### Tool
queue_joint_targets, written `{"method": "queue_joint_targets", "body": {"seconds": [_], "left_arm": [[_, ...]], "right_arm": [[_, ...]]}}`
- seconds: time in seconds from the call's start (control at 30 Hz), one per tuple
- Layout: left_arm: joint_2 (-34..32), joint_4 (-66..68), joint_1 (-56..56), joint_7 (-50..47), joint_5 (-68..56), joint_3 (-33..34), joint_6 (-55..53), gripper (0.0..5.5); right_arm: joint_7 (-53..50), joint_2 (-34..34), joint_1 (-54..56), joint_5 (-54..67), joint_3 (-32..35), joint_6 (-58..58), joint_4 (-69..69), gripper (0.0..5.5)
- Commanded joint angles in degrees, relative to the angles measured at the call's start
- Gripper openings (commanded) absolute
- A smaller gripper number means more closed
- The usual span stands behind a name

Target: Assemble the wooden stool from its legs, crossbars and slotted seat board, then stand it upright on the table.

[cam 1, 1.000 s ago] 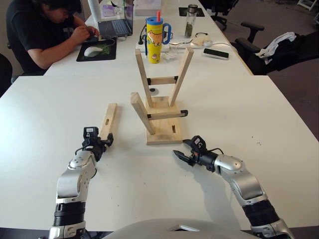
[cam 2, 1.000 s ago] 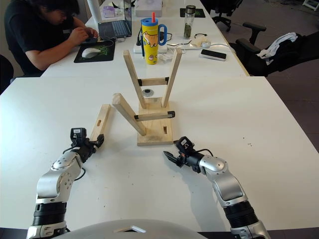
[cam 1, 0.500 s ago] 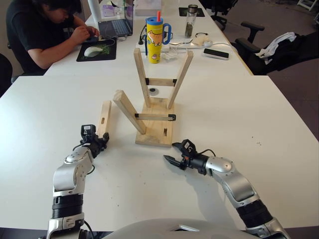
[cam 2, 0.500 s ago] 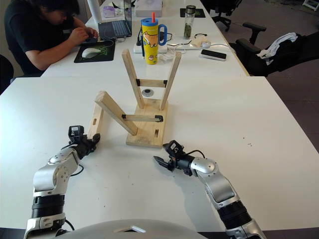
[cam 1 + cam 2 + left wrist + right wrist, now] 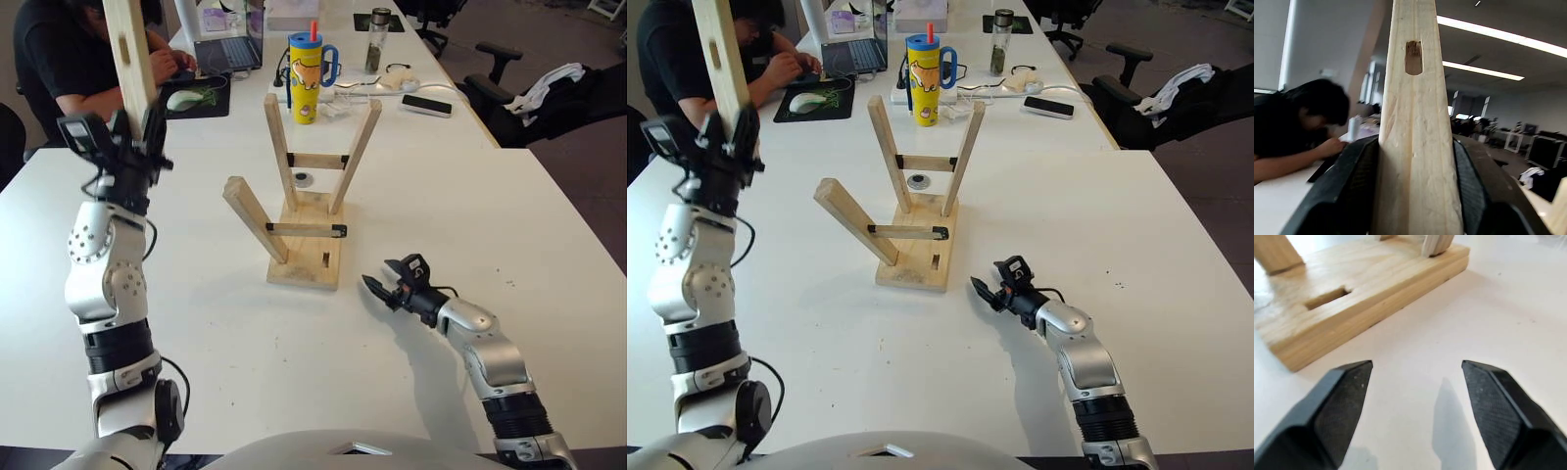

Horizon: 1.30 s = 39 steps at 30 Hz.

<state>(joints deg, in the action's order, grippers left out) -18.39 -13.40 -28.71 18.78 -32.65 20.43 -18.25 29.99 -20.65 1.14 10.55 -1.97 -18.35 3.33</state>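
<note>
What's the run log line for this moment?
left gripper: shut on loose leg, held upright, high | right gripper: open, low beside seat board | stool: inverted, three legs in, one slot empty

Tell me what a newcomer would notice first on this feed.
The left pincer holds a loose wooden leg upright, high over the table's left side. Mid-table, the half-built stool stands upside down on its seat board, three legs fitted; the right pincer, open, is low by the board's near right corner.

Inverted three-legged stool [image 5: 299,264]; loose leg [image 5: 132,54] aloft
</note>
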Motion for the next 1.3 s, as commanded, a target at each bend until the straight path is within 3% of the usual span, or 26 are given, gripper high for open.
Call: {"method": "queue_joint_targets", "body": {"seconds": [0.03, 0.27, 0.4, 0.53, 0.7, 0.87, 1.3], "left_arm": [[-4.99, -5.96, -5.37, 7.44, -11.50, -3.58, -10.33, 2.05], [-5.48, -16.42, -1.35, 9.76, -28.51, -12.96, -25.91, 2.05], [-5.17, -16.66, 3.82, 12.91, -30.18, -18.11, -28.46, 2.05], [-5.69, -13.91, 6.23, 17.66, -32.26, -20.47, -30.88, 2.05], [-6.35, -9.99, 9.38, 22.13, -33.03, -21.58, -32.83, 2.05], [-8.11, -8.07, 13.12, 26.32, -31.52, -23.08, -34.13, 2.05], [-10.77, -7.46, 15.51, 32.55, -28.33, -27.08, -36.24, 2.05]], "right_arm": [[0.28, -0.43, 2.48, 3.55, 4.98, 0.06, -1.88, 3.41], [8.02, -3.53, 6.27, 21.18, 15.00, -11.13, 1.67, 3.41], [17.40, -9.98, 5.04, 32.53, 16.69, -22.30, 5.82, 3.41], [26.13, -17.29, 3.71, 45.44, 18.89, -35.59, 8.40, 3.84], [29.28, -20.88, 6.71, 55.83, 22.58, -43.93, 6.02, 4.56], [28.18, -20.60, 9.51, 61.47, 23.88, -46.51, 5.61, 5.30], [25.26, -19.05, 11.08, 67.00, 22.84, -48.01, 6.43, 5.30]]}}
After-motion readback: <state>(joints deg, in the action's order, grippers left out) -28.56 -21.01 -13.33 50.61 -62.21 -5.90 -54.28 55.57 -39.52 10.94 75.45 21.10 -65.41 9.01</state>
